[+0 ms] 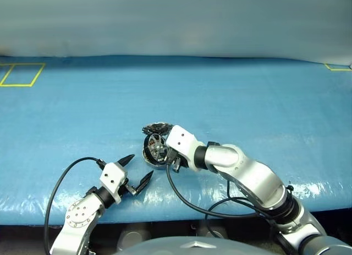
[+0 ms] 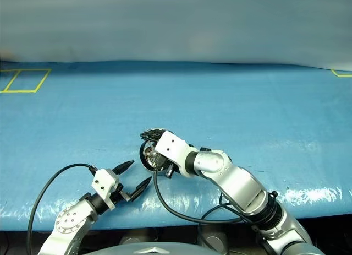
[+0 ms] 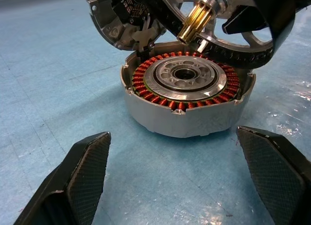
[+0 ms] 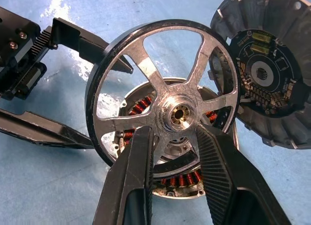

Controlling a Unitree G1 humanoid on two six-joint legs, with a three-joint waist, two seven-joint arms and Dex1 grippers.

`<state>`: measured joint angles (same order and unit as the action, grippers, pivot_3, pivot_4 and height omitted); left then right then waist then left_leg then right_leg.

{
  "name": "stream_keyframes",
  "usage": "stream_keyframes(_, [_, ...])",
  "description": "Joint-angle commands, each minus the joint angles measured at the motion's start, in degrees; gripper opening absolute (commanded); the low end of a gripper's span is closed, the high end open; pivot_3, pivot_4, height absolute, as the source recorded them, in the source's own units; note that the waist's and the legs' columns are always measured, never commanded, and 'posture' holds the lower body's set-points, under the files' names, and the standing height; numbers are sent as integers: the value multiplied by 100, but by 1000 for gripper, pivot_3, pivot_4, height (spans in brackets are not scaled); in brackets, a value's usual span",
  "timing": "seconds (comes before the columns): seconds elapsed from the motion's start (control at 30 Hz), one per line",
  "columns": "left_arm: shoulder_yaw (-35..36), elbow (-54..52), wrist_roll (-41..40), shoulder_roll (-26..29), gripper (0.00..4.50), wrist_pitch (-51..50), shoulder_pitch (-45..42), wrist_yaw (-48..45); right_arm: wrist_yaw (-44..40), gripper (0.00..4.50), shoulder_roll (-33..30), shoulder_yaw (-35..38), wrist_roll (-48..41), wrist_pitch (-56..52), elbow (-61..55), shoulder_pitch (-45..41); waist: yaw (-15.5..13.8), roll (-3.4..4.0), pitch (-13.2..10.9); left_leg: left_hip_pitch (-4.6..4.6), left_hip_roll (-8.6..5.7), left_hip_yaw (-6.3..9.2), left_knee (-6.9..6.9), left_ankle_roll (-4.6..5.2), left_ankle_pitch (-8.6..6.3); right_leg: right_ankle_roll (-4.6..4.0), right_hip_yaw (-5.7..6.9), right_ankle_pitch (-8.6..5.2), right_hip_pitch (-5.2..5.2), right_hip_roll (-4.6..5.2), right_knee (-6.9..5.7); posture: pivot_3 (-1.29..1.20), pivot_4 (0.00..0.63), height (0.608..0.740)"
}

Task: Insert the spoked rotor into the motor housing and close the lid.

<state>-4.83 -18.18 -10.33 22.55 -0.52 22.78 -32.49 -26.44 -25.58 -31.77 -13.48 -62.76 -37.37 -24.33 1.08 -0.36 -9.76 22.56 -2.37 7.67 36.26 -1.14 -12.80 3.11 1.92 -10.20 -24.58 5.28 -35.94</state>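
The motor housing [image 3: 187, 96], a silver cup with copper windings around a pale hub, stands on the blue table near its front edge. Its lid [image 4: 272, 74] is swung open and stands upright at the housing's far edge, dark inner face showing. My right gripper [image 4: 175, 132] is shut on the hub of the spoked rotor [image 4: 146, 64]. It holds the rotor tilted just above the housing, brass shaft [image 3: 194, 23] pointing down toward the centre hole, apart from the windings. My left gripper [image 1: 135, 169] stands open just left of the housing, with nothing between its fingers [image 3: 73, 181].
Yellow tape squares mark the table's far left [image 1: 22, 74] and far right corner [image 1: 338, 67]. Black cables loop off each wrist near the front edge [image 1: 187, 202]. The blue tabletop [image 1: 247, 106] stretches wide behind and beside the housing.
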Motion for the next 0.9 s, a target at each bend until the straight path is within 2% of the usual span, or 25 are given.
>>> stream_keyframes(0.03, [56, -153, -86, -35, 4500, 67, 11, 14, -8, 1394, -96, -90, 69, -69, -212, -157, 5, -1, 0, 0, 0, 0, 0, 0, 0, 0, 0, 0, 0, 0, 0, 0, 150, 740])
stream_keyframes(0.9, [20, -72, -50, -140, 4500, 103, -9, 17, 76, 1394, 159, -330, 487, 97, 391, -353, 16, 0, 0, 0, 0, 0, -2, 0, 0, 0, 0, 0, 0, 0, 0, 0, 150, 740])
